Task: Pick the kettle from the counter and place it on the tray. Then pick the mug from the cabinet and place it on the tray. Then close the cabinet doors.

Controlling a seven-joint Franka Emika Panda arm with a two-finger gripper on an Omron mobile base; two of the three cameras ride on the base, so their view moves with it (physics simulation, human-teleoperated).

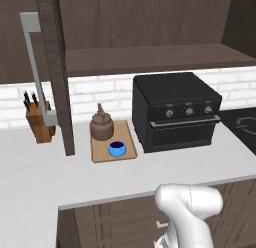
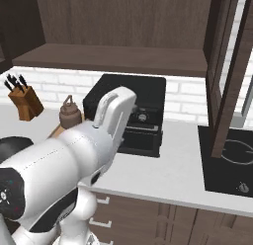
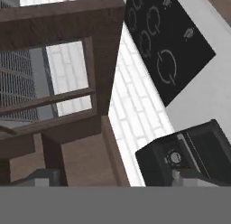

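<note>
Squat dark-brown kettle (image 1: 102, 125) with knobbed lid, upright on the back half of the light-wood tray (image 1: 128, 141); bright blue mug (image 1: 116, 149) on the front half, just beside it. Tray near the table's (image 1: 40, 167) back edge, between black oven (image 1: 175, 112) and knife block (image 1: 39, 119). Cabinet door (image 1: 57, 72) swung open, grey bar handle (image 1: 36, 67) outward. From the right, mug hidden behind the arm. Hand camera: other open door's (image 3: 67, 78) frame close up, cooktop (image 3: 167, 42) beyond. End effector spread wide, holding nothing.
</note>
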